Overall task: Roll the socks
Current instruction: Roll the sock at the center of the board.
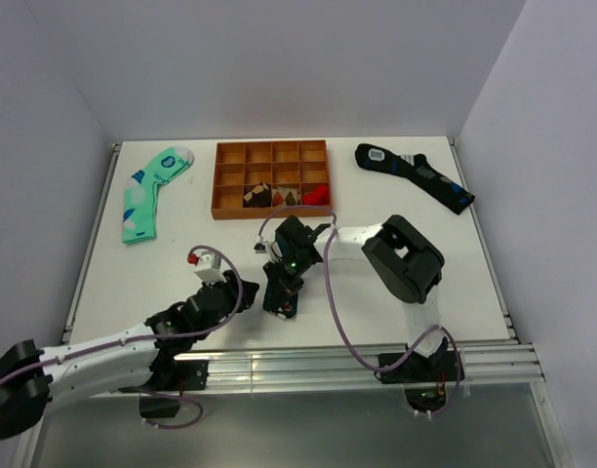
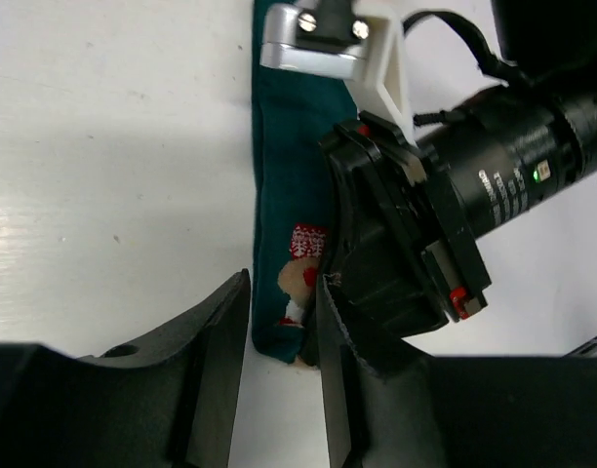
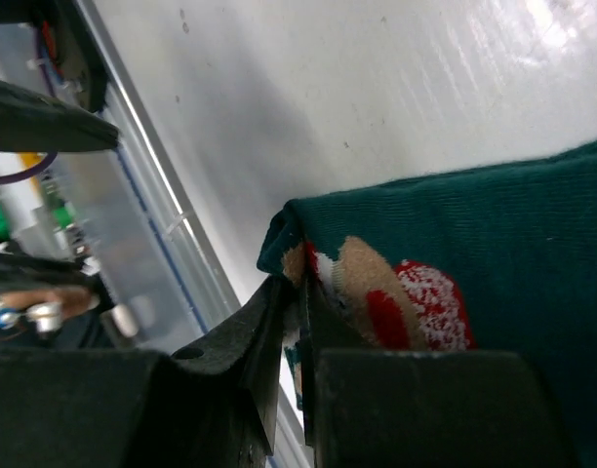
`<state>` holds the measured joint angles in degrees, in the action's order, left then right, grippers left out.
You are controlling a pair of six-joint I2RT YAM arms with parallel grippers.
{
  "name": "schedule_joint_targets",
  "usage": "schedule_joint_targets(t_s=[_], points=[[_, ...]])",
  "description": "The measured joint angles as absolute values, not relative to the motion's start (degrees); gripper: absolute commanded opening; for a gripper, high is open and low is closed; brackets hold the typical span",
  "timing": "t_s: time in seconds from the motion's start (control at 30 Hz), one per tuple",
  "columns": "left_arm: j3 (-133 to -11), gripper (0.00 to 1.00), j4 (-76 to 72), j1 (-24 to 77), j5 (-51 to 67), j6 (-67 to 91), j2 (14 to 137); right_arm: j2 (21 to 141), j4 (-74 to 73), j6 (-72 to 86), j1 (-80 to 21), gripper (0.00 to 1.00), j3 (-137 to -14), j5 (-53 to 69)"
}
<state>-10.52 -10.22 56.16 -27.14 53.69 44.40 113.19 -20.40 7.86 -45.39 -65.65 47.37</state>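
The dark teal socks [image 2: 284, 185] lie as a long strip on the white table. The red, white and brown figure [image 2: 300, 273] is near their close end. My right gripper [image 3: 298, 302] is shut on that end of the socks [image 3: 494, 234], right beside the figure [image 3: 406, 302]. In the left wrist view it is the black body [image 2: 396, 244] over the strip. My left gripper [image 2: 279, 380] is open, and its two fingers are in the air to the left of the socks' end. In the top view my right gripper [image 1: 279, 300] hides most of the socks, and my left gripper [image 1: 223, 295] is just left of it.
An orange compartment tray [image 1: 220, 180] stands at the back centre. A mint-green sock [image 1: 147, 190] lies at the back left and a black sock [image 1: 416, 175] at the back right. The aluminium rail [image 1: 328, 356] of the table's front edge is close behind both grippers.
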Motion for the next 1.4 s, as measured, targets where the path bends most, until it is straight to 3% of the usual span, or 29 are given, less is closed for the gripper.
schedule_joint_targets(t_s=[0.2, 0.47, 1.4], points=[[-10.5, 0.41, -15.5, 62.5, -32.3, 50.9, 52.1, 116.1, -21.1, 9.6, -43.6, 0.12, -66.1, 52.2], [-10.2, 0.36, -21.1, 64.2, -33.3, 47.0, 52.7, 116.6, -21.6, 10.4, -42.3, 0.14, -66.0, 53.4], [-8.7, 0.45, -28.4, 68.0, -32.6, 46.2, 68.2, 116.6, -24.4, 10.4, -42.2, 0.13, -66.5, 52.9]])
